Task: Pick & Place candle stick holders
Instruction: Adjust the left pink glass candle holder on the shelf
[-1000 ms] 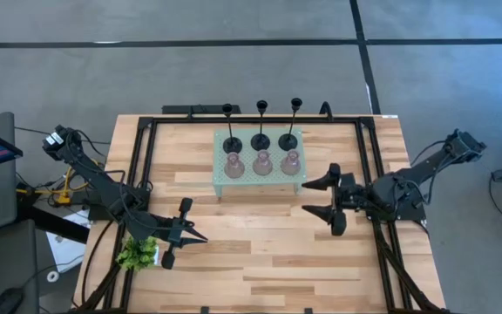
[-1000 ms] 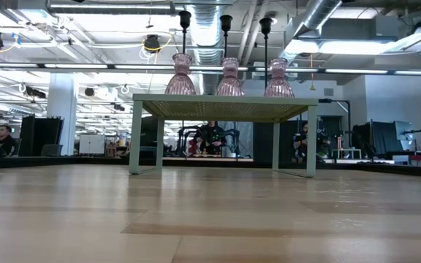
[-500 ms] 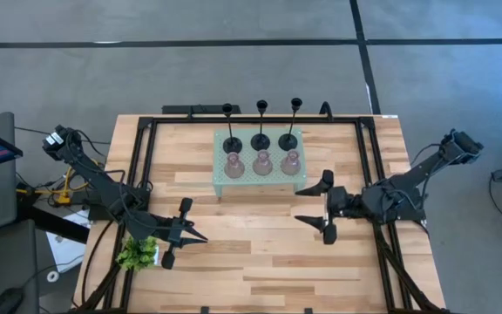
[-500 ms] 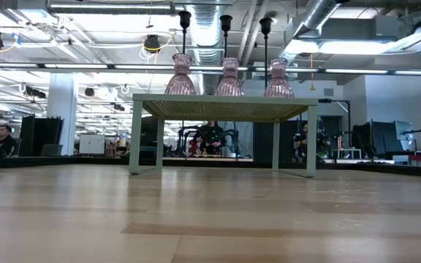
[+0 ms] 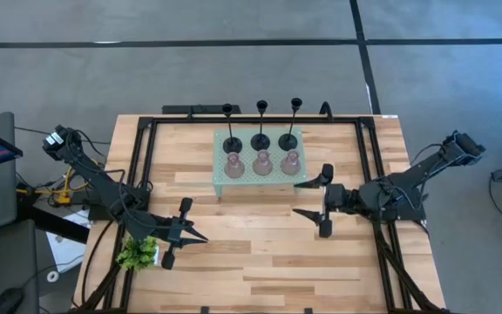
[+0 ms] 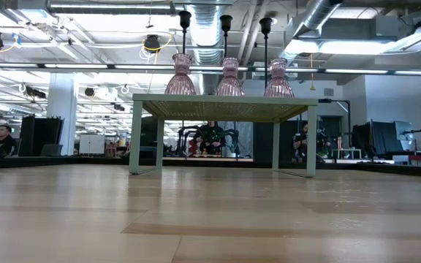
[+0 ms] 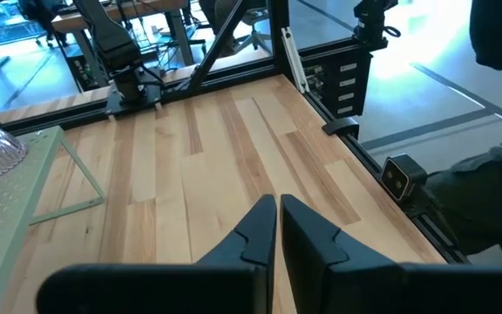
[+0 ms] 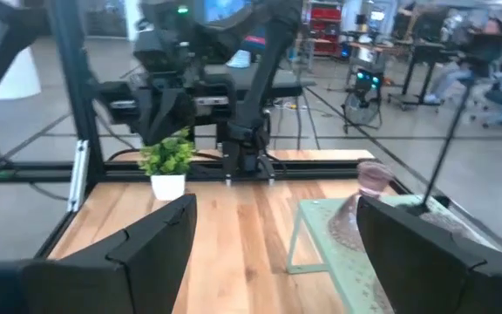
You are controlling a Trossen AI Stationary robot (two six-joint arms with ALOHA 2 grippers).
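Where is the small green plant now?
In the high view, the small green plant stands near the table's front-left corner, close beside the left end effector.

A pale green perforated stand (image 5: 219, 182) sits in the upper middle of the wooden table (image 5: 260, 262). A small green plant (image 5: 138, 253) stands at the lower left, near the table's edge.

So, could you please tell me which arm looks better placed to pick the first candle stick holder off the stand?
The right. Its open claw sits just off the pale green stand, nearest the right-hand pink holder. The left claw is shut, farther away beside the small plant.
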